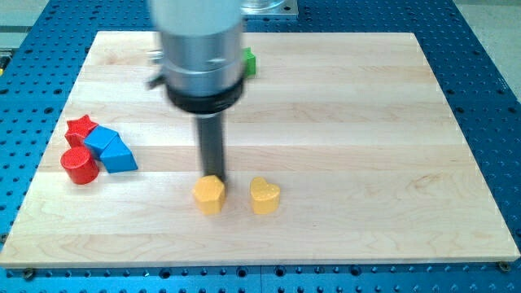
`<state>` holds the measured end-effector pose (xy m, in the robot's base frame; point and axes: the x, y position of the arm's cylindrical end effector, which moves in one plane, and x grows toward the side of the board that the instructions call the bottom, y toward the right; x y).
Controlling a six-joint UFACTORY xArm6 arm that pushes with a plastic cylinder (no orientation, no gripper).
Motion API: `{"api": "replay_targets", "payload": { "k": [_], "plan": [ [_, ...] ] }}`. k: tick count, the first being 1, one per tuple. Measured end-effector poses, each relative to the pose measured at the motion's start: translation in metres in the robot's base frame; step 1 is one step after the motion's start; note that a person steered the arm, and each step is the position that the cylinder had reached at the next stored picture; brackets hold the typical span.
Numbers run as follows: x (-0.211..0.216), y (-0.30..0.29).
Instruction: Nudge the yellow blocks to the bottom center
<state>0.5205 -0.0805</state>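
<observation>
Where my tip (214, 177) touches the yellow hexagonal wooden block (209, 194) at its 12 o'clock, yellow heart-shaped block (264, 196) near at 3 o'clock, no gripper fitted.

The pale wooden bench (342, 122) shows lengthwise grain in joined planks, smooth with a soft satin sheen. At its edges lies a blue perforated metal base (488, 73), matt. The yellow hexagonal block (209, 194) and the yellow heart-shaped block (264, 196) look smooth and matt, like painted wood or plastic, as do the red cylinder (79, 166), red star block (80, 128) and two blue blocks (111, 149). The straight dark rod (213, 146) is matt black; its housing (203, 49) at twelve o'clock is brushed grey metal.
</observation>
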Motion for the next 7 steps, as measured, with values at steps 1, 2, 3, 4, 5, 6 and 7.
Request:
{"api": "replay_targets", "payload": {
  "k": [1, 2, 3, 4, 5, 6, 7],
  "plan": [
    [0.007, 0.000],
    [0.016, -0.039],
    [0.003, 0.027],
    [-0.033, 0.054],
    [-0.018, 0.111],
    [0.016, 0.083],
    [0.017, 0.078]
  ]
}}
